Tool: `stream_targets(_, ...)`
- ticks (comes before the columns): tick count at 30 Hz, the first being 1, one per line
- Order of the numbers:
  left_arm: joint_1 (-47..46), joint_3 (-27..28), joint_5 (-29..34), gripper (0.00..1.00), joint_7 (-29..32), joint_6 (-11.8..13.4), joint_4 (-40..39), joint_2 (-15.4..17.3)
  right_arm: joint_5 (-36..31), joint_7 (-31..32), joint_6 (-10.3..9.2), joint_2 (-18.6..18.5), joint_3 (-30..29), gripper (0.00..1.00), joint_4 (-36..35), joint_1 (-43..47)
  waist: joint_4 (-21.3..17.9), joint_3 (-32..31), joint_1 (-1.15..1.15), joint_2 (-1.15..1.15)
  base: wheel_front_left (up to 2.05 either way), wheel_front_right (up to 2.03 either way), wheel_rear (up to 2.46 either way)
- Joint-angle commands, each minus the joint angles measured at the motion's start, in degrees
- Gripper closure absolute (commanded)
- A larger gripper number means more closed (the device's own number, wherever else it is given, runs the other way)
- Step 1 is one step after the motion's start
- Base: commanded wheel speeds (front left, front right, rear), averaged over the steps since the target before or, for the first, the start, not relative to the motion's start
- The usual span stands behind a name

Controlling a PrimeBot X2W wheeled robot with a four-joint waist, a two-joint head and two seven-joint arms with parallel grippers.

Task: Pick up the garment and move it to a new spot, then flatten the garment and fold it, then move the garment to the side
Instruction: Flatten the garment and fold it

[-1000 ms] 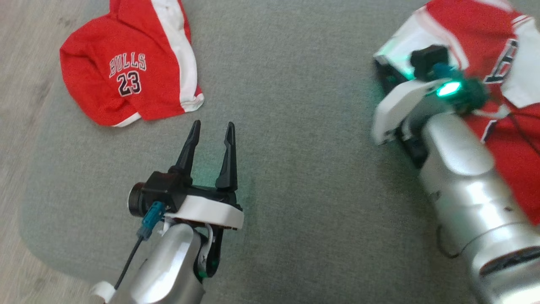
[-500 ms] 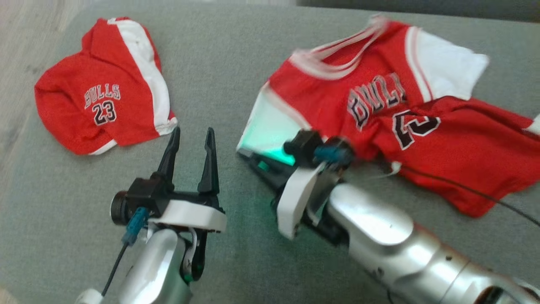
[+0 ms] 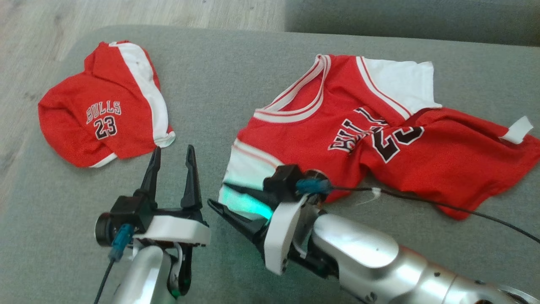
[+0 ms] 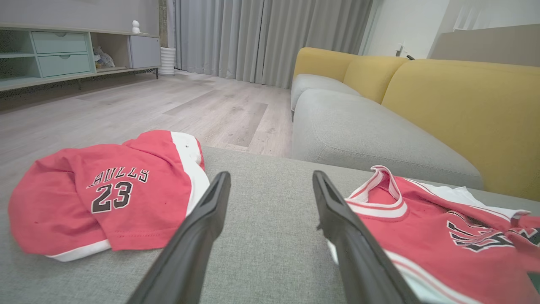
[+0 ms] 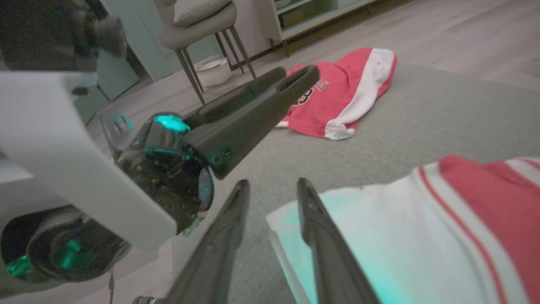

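We see a grey woven-fabric seat cushion (image 3: 236, 63), with a pale wood-plank floor (image 4: 168, 105) beyond its edge. In the left wrist view the floor runs back to grey pleated curtains (image 4: 261, 38) beside a white wall (image 4: 405, 25). A sofa with yellow back cushions (image 4: 464, 97) and a grey seat stands on the right, a low pale-green cabinet with drawers (image 4: 59, 55) on the left. The right wrist view gives us a grey padded chair on thin dark legs (image 5: 198, 31). The light is soft.
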Motion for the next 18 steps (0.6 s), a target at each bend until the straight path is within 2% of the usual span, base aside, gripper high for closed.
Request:
stream_targets(1, -0.68, 2.17, 0.6, 0.0, -0.29, -0.21, -1.65, 0.47, 0.68, -1.58, -0.04, 1.41, -1.71, 0.0, -1.16, 0.09, -0.43, -0.5, 0.0, 0.0, 0.0, 0.0, 0.0)
stream_targets(5, -0.3, 1.87, 0.65, 0.0, -0.29, -0.37, -1.85, 0.47, 0.72, -6.24, -0.04, 0.43, -7.47, 0.0, 0.44, -0.15, -1.5, -1.54, 0.0, 0.0, 0.0, 0.0, 0.0)
stream_targets(10, 0.14, 1.38, 0.43, 0.0, -0.29, -0.31, -2.23, 0.47, -2.69, -10.52, -0.04, -3.93, -19.28, 0.0, 3.12, 1.72, -3.28, -2.54, 0.0, 0.0, 0.0, 0.0, 0.0)
stream_targets(14, 0.82, 1.04, 0.28, 0.0, -0.29, -0.17, -2.6, 0.47, -8.96, -11.57, -0.04, -6.6, -33.83, 0.0, 5.36, 6.52, -5.14, -2.8, 0.0, 0.0, 0.0, 0.0, 0.0)
stream_targets(15, 1.11, 0.78, 0.27, 0.0, -0.29, -0.16, -2.7, 0.47, -12.88, -11.63, -0.04, -6.68, -42.2, 0.0, 4.46, 10.05, -6.17, -2.67, 0.0, 0.0, 0.0, 0.0, 0.0)
stream_targets(18, 1.28, 0.48, 0.3, 0.0, -0.29, -0.11, -2.84, 0.47, -18.66, -11.65, -0.04, -4.84, -52.69, 0.0, 1.73, 16.29, -7.64, -2.29, 0.0, 0.0, 0.0, 0.0, 0.0)
